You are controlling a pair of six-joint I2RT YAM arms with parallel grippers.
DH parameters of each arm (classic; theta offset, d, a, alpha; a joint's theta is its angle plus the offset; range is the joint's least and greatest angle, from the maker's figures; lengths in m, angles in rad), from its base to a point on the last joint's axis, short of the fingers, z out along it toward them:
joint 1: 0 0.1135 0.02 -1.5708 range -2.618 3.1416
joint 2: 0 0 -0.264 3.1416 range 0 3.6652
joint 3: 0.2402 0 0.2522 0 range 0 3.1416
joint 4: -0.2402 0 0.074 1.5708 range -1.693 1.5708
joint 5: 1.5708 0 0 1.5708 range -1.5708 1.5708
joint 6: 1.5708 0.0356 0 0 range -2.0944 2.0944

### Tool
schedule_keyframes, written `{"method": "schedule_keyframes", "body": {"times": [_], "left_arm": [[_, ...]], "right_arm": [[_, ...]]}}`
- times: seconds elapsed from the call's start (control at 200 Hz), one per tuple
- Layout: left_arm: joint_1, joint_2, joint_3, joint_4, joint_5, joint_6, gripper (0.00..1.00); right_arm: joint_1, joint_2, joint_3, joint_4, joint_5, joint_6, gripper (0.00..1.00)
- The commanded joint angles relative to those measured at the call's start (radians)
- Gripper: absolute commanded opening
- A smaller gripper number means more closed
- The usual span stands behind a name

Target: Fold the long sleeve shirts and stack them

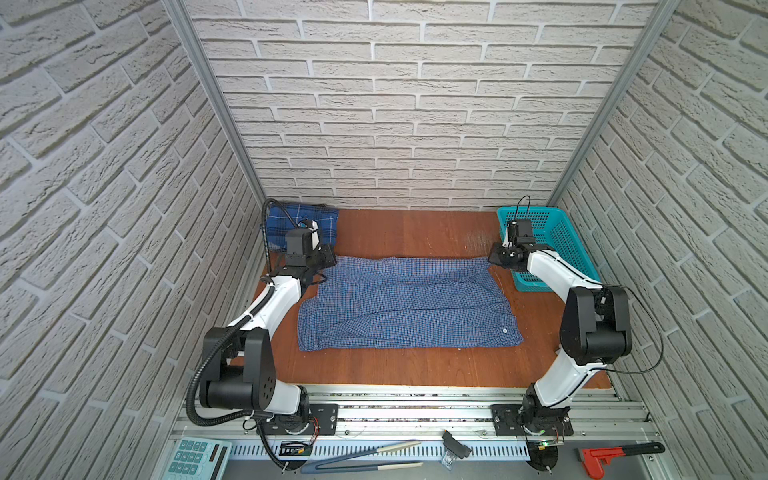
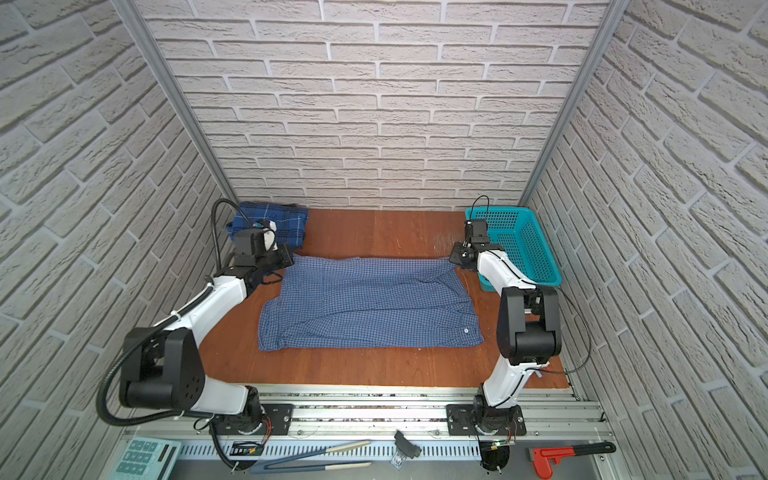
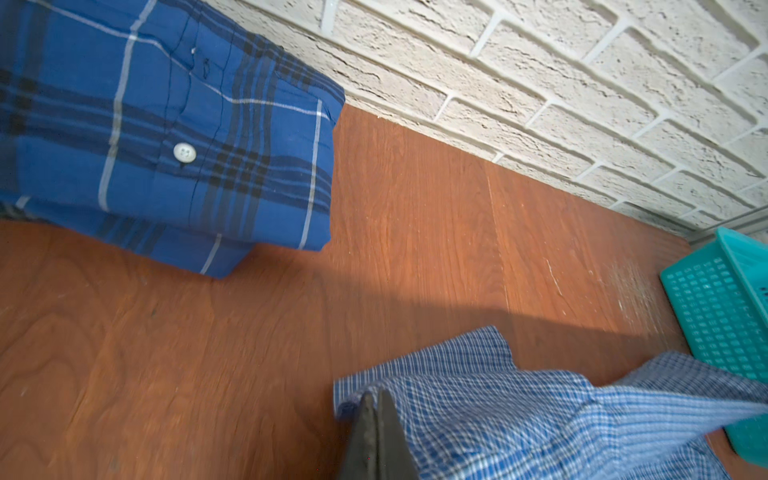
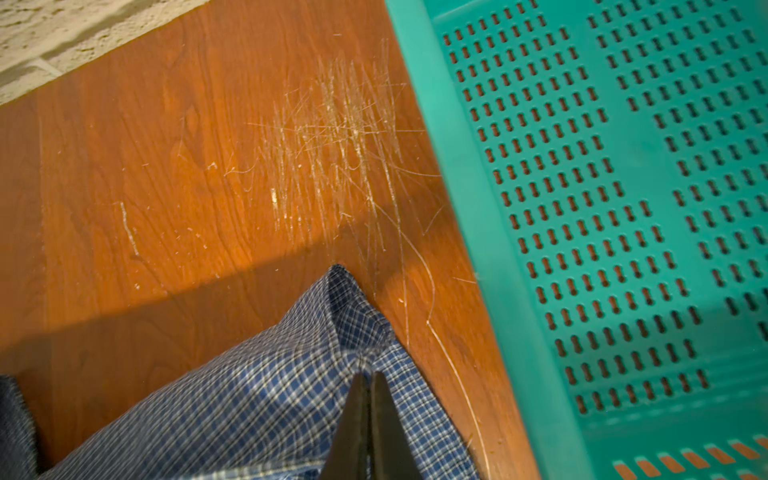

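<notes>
Light blue fine-check cloth shirt [image 1: 407, 307] lies spread and rumpled across the middle of the reddish-brown wooden table [image 1: 415, 374] in both top views, its far edge running in a nearly straight line between the two arms and one white button [image 1: 505, 331] showing near its front right corner. The left gripper [image 1: 331, 261] is clenched on the far left corner of this shirt; in the left wrist view its black jaws stand pressed together with checked cloth bunched beside them. The right gripper [image 1: 493, 258] is clenched on the far right corner, and the right wrist view shows the cloth gathered to a point at the closed jaws, lifted a little off the wood. Just behind the left gripper, in the far left corner of the table against the white brick-pattern wall [image 1: 395, 104], sits the folded royal-blue plaid cloth shirt [image 1: 328, 222]; the left arm's wrist overlaps it in both top views. Just beside the right gripper stands the teal perforated plastic basket [image 1: 561, 241], its near wall close to the pinched corner, and a patch of pale scratches [image 4: 345, 141] marks the wood behind that corner. Along the front, off the table, lie a teal calculator [image 1: 195, 457], long tongs [image 1: 365, 455] and a red pipe wrench [image 1: 615, 455]
</notes>
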State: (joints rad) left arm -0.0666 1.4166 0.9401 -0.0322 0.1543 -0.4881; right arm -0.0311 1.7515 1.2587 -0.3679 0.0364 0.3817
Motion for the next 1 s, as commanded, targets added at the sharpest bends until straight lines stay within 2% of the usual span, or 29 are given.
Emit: {"method": "schedule_keyframes", "body": {"times": [0.0,0.18,0.295,0.455,0.73,0.875,0.995], "left_arm": [[0.007,-0.061,-0.075,0.004,-0.027,-0.016,0.0],[0.007,-0.261,-0.296,-0.02,-0.086,-0.117,0.0],[-0.025,-0.287,-0.353,-0.08,-0.137,-0.126,0.0],[-0.075,-0.353,-0.469,-0.041,-0.136,-0.167,0.0],[-0.083,-0.396,-0.548,-0.046,-0.163,-0.186,0.0],[-0.098,-0.398,-0.566,-0.075,-0.206,-0.194,0.0],[-0.098,-0.403,-0.594,-0.092,-0.247,-0.226,0.0]], "right_arm": [[-0.001,-0.063,-0.037,0.004,-0.033,-0.031,0.06],[-0.003,-0.208,-0.216,0.058,-0.001,-0.074,0.06],[-0.003,-0.259,-0.339,0.135,-0.024,-0.084,0.06],[-0.003,-0.28,-0.417,0.141,-0.02,-0.068,0.06],[-0.005,-0.335,-0.515,0.147,0.023,-0.092,0.06],[-0.004,-0.357,-0.572,0.172,-0.001,-0.073,0.06],[-0.005,-0.387,-0.598,0.16,0.034,-0.082,0.08]]}}
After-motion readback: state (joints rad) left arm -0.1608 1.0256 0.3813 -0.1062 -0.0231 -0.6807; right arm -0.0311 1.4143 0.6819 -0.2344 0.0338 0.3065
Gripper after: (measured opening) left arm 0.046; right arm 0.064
